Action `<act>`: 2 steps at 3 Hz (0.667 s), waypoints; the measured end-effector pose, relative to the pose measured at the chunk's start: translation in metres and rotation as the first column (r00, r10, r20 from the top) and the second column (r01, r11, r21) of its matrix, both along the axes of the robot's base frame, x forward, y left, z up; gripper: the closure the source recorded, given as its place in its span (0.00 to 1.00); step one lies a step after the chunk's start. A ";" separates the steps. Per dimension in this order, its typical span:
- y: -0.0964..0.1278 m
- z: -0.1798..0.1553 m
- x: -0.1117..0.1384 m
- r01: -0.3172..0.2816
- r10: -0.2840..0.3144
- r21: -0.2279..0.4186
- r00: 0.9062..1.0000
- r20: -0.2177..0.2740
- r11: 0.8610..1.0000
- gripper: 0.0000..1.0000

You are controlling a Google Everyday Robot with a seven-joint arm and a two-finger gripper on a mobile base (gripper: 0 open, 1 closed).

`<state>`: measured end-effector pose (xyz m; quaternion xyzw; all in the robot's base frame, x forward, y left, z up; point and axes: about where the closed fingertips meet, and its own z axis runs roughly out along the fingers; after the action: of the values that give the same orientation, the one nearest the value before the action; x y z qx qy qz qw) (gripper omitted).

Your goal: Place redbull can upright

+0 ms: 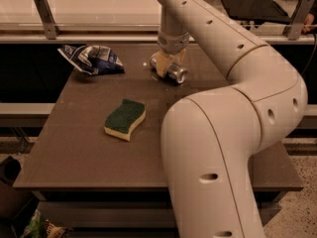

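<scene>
Gripper (170, 66) at the far side of the counter (74, 148); jaws clamped across the redbull can (177, 74), which lies on its side; a loose, off-centre hold could let the can slip or roll when tipped upright.

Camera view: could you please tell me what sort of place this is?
Probably an office or lab test area: a brown table backed by a glass partition on metal brackets, with a speckled floor. The gripper is at the lying redbull can on the table's far side.

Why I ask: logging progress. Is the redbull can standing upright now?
No, the redbull can lies on its side on the table, with the claw right over it.
</scene>
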<state>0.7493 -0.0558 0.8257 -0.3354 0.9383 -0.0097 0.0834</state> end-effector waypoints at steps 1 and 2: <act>-0.013 0.008 -0.003 0.027 -0.027 -0.003 0.999 0.021 1.000 1.00; -0.027 0.017 -0.001 0.054 -0.054 0.008 0.997 0.046 0.999 1.00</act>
<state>0.7483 -0.0831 0.8426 -0.3093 0.9449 -0.0164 0.1062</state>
